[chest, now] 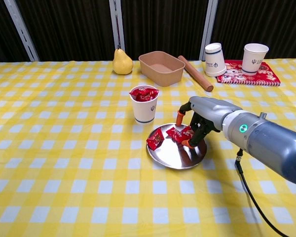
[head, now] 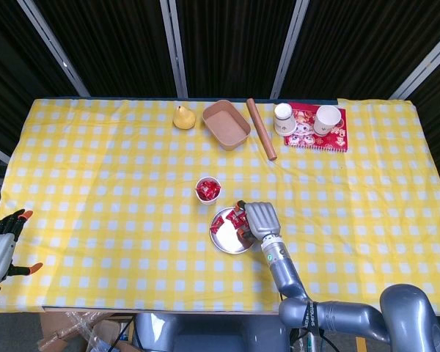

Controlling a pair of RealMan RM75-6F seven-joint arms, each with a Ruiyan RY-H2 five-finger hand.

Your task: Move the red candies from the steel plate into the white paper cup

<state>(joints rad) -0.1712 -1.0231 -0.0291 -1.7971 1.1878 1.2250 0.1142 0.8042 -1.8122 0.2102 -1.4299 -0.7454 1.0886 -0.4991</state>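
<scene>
The steel plate (chest: 173, 159) lies at mid-table and carries red candies (chest: 155, 139), one at its left rim and a few (chest: 176, 134) at its far side. My right hand (chest: 202, 121) hangs over the plate's far right side with its fingers (chest: 186, 142) curled down onto the candies there and the thumb down on the plate at their near side. No candy is lifted. In the head view the right hand (head: 258, 220) covers the right edge of the plate (head: 224, 242). The white paper cup (chest: 144, 104) stands just behind the plate and holds red candies (head: 207, 190). My left hand (head: 1, 246) hangs empty off the table's near left corner, fingers spread.
Along the far edge stand a pear (chest: 122, 62), a brown paper tray (chest: 161, 67), a wooden rolling pin (chest: 194, 73), and two white cups (chest: 213, 59) (chest: 254, 58) by a red mat (chest: 250, 73). Yellow checked cloth covers the table.
</scene>
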